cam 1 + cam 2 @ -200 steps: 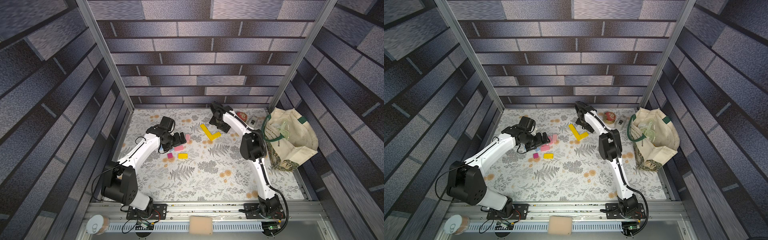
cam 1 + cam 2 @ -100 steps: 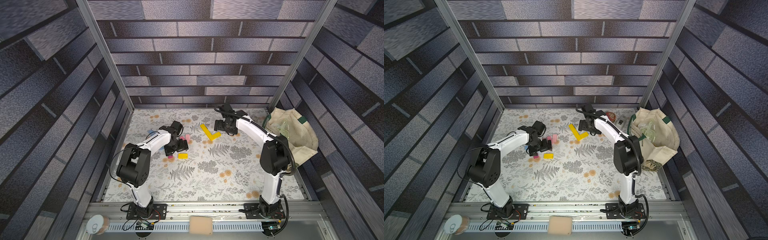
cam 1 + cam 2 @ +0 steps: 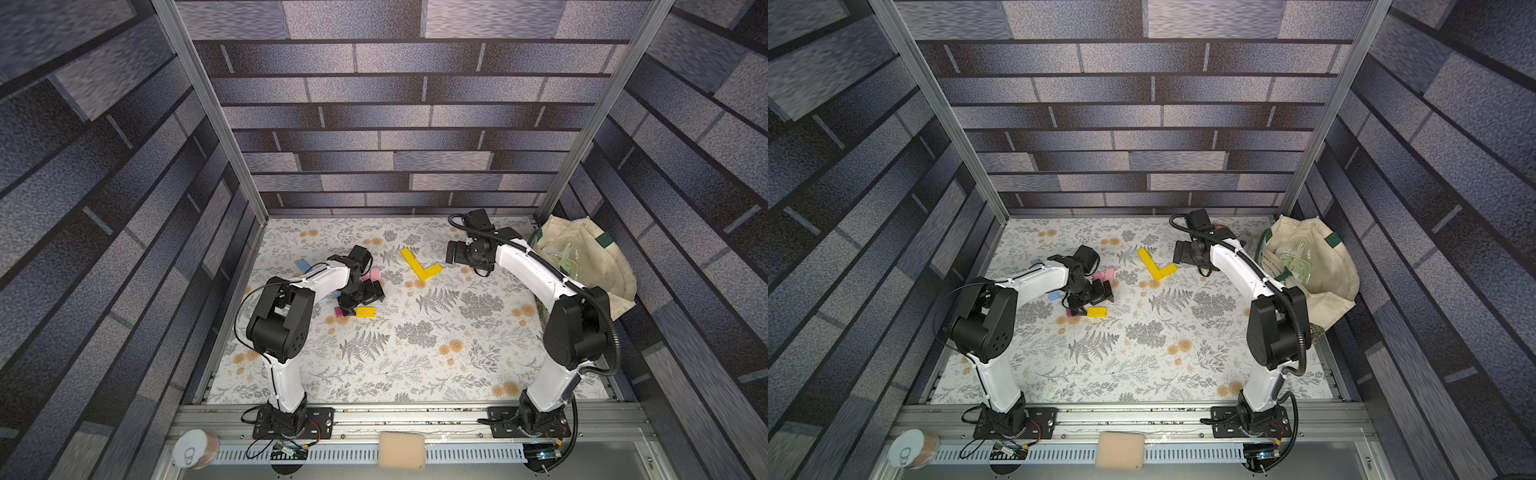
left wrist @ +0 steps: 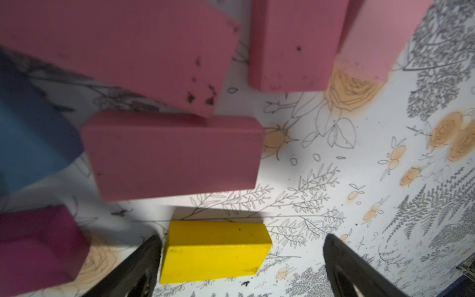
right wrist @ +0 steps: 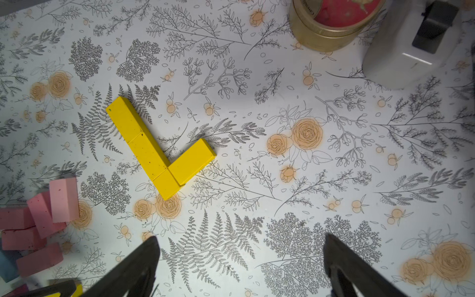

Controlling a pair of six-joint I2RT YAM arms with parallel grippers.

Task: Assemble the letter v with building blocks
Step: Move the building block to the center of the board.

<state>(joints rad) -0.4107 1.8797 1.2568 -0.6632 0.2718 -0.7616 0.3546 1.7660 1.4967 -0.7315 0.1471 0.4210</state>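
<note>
Yellow bricks (image 3: 419, 266) (image 3: 1156, 266) (image 5: 156, 151) lie joined in an angle, one long arm and one short, at the middle back of the floral table. A loose yellow brick (image 3: 365, 312) (image 3: 1096, 312) (image 4: 216, 248) lies further forward on the left, beside a magenta cube (image 3: 338, 312) (image 4: 38, 246). Pink bricks (image 3: 375, 273) (image 4: 174, 156) (image 5: 64, 200) and blue bricks (image 3: 302, 264) (image 4: 28, 128) cluster round it. My left gripper (image 3: 365, 293) (image 4: 243, 239) hangs open, its fingers either side of the loose yellow brick. My right gripper (image 3: 453, 251) (image 5: 241, 240) is open and empty, right of the yellow angle.
A red-and-gold tin (image 5: 331, 23) and a white-grey box (image 5: 408, 43) stand at the back right, under the right arm. A cloth tote bag (image 3: 582, 257) fills the right edge. A sponge (image 3: 401, 451) and a can (image 3: 195, 449) sit on the front rail.
Both arms have moved, the left elbow swinging inward and the right one out toward the tote bag. The left gripper came down to the loose yellow brick. The right gripper drew off to the right of the yellow angle.
</note>
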